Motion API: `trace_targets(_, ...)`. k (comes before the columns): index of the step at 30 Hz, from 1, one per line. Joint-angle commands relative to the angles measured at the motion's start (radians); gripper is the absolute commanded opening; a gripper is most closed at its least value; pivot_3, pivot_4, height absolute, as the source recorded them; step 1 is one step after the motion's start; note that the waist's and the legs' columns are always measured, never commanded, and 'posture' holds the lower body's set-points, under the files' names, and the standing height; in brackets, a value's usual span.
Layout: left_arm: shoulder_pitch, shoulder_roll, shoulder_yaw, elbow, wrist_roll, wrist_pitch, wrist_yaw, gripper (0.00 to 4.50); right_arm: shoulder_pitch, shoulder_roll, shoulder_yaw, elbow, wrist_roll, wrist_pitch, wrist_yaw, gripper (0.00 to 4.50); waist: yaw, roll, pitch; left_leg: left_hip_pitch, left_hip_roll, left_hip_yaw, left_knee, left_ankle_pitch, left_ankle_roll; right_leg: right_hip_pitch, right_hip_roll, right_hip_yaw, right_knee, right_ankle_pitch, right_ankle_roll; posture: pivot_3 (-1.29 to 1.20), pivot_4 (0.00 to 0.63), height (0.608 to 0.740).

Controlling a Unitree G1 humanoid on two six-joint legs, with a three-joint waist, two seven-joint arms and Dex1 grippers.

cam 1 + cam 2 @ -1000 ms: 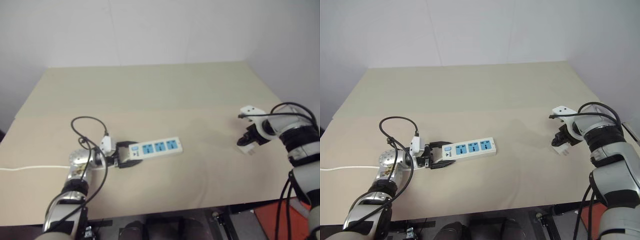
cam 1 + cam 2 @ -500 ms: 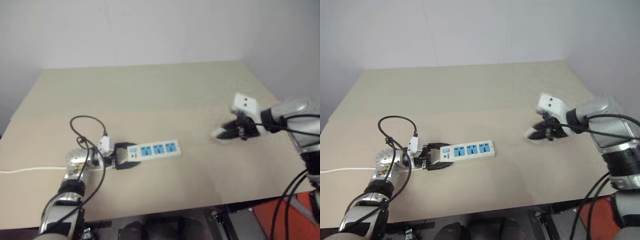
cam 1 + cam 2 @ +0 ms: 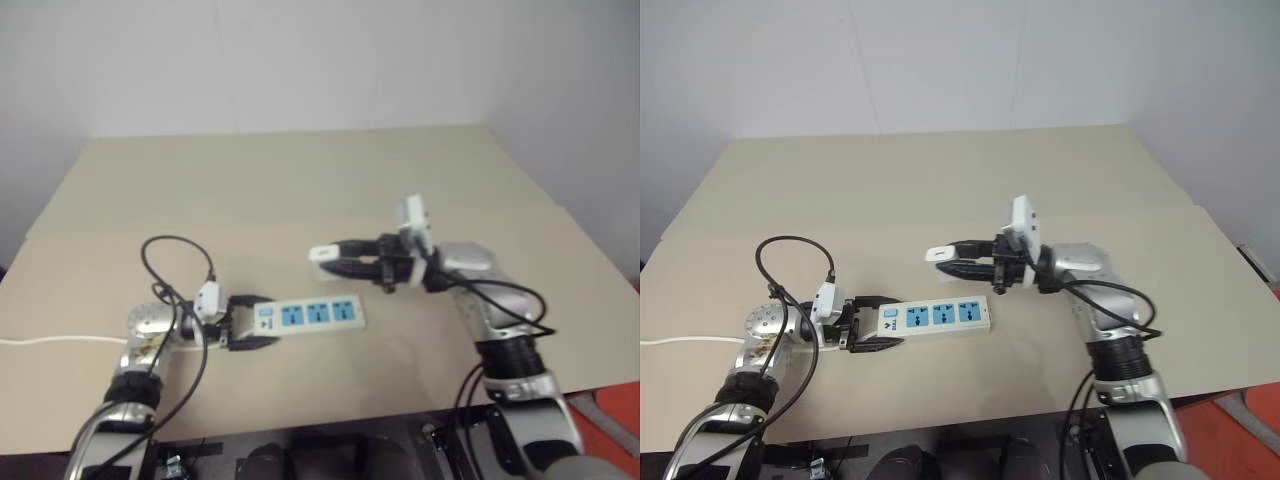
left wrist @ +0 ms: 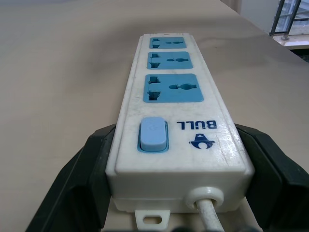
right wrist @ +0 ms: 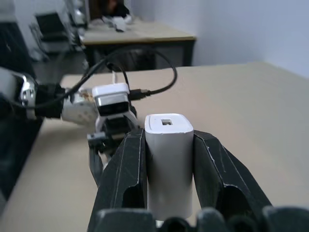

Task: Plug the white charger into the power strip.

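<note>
The white charger is riding clamped in the right end effector above the power strip, whose switch end the left end effector is straddling on the surface; prongs point down and need lining up squarely over one socket.

Your left gripper lay low at the switch end of the power strip, its two black fingers spread along either long side of that end and pressed against it. Your left forearm ran back from the strip. Your right gripper was held level above the strip's socket end, fingers clamped on the white charger, forearm bent back behind it.
</note>
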Motion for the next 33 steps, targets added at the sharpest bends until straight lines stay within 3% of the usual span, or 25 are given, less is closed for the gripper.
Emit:
trace_targets(1, 0.04, 0.006, -0.017, -0.094, 0.002, 0.042, 0.042, 3.28, -0.023, 0.048, 0.015, 0.025, 0.04, -0.011, 0.003, 1.09, 0.001, 0.0, 0.0, 0.0, 0.0, 0.0, 0.0, 0.0, 0.0, 0.0, 0.0, 0.0, 0.0, 0.0, 0.0, 0.0, 0.15, 0.74)
trace_targets(9, 0.106, 0.015, -0.022, -0.195, -0.014, 0.098, 0.089, 3.28, 0.037, 0.148, 0.059, 0.077, 0.062, 0.007, 0.012, 1.09, 0.0, 0.0, 0.0, 0.0, 0.0, -0.001, 0.0, 0.0, 0.0, 0.0, 0.0, 0.0, 0.0, 0.0, 0.0, 0.0, 0.15, 0.74)
trace_targets(16, 0.109, 0.029, -0.027, -0.198, -0.023, 0.108, 0.083, 3.28, 0.045, 0.172, 0.115, 0.166, 0.023, -0.03, 0.051, 1.09, -0.002, 0.001, 0.0, 0.001, 0.0, 0.0, -0.001, 0.0, 0.0, 0.0, 0.0, 0.0, 0.0, 0.0, 0.0, 0.0, 0.15, 0.74)
trace_targets(33, 0.132, 0.058, -0.03, -0.225, -0.034, 0.122, 0.068, 3.28, -0.117, 0.209, 0.067, 0.556, -0.054, -0.27, 0.137, 1.09, -0.007, 0.001, 0.001, 0.001, 0.0, 0.003, -0.002, 0.001, -0.001, 0.0, 0.0, 0.0, 0.0, 0.0, 0.0, 0.0, 0.15, 0.74)
